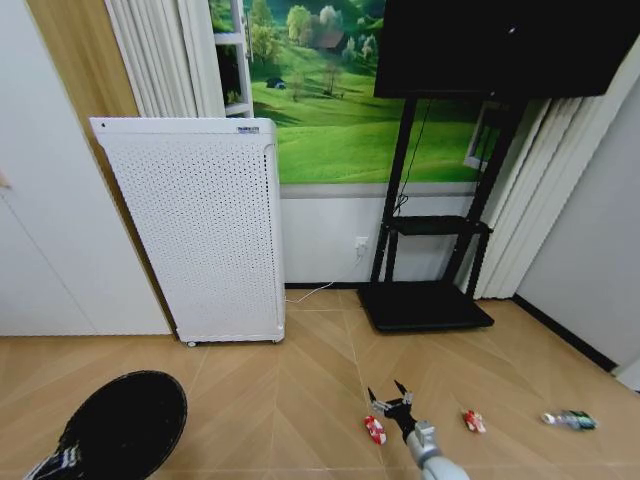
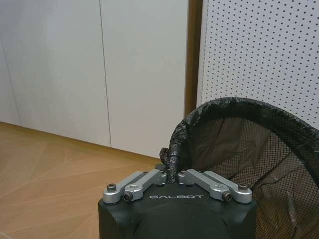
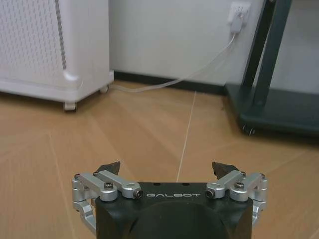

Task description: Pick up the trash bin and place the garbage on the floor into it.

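On floor: two red-and-white pieces point(image 1: 375, 430) point(image 1: 474, 421) and a clear bottle point(image 1: 570, 420), spread in a row at lower right.
Right gripper point(image 1: 392, 398): spread wide, empty, low beside nearer red-and-white piece.
Left gripper point(image 2: 172, 175): clamped on rim of trash bin point(image 1: 125, 425), at lower left.
Behind: white perforated cabinet point(image 1: 205, 230), black TV stand point(image 1: 425, 305).

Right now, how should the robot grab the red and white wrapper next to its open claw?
Probably from straight above, pinching across its narrow middle. The red-and-white piece lies flat on the floor, long and thin, beside the open right gripper. The left gripper holds the trash bin.
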### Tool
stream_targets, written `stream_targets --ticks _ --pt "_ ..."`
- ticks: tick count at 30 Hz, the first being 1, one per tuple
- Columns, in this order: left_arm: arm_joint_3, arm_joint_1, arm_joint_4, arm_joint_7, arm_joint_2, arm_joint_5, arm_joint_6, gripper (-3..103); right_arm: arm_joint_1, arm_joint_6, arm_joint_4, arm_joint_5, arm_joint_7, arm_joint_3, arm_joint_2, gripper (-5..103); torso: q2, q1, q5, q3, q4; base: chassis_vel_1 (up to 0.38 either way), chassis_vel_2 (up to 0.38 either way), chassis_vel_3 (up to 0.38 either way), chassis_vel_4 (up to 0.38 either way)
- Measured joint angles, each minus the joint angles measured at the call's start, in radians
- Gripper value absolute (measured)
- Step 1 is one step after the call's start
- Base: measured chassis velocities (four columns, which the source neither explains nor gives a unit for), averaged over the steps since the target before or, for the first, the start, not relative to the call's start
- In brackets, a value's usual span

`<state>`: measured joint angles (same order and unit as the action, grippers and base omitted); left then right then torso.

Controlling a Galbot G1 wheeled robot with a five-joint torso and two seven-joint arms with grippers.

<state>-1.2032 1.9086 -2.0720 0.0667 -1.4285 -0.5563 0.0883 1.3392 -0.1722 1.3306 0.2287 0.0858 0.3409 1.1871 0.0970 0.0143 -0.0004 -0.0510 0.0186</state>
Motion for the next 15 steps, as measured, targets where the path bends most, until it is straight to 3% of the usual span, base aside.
stream_targets --ticks 2,15 --pt "-0.004 -0.004 -0.015 -0.02 0.004 -0.025 0.014 3 -0.016 0.008 -0.078 -0.048 0.003 -0.01 0.028 100 0.0 0.0 0.0005 0.0 0.0 0.0 0.0 0.0 0.0" --pt "-0.009 -0.01 -0.049 -0.041 0.038 -0.062 0.044 3 -0.09 0.029 -0.263 -0.124 -0.021 -0.014 0.082 100 0.0 0.0 0.0002 0.0 0.0 0.0 0.0 0.0 0.0"
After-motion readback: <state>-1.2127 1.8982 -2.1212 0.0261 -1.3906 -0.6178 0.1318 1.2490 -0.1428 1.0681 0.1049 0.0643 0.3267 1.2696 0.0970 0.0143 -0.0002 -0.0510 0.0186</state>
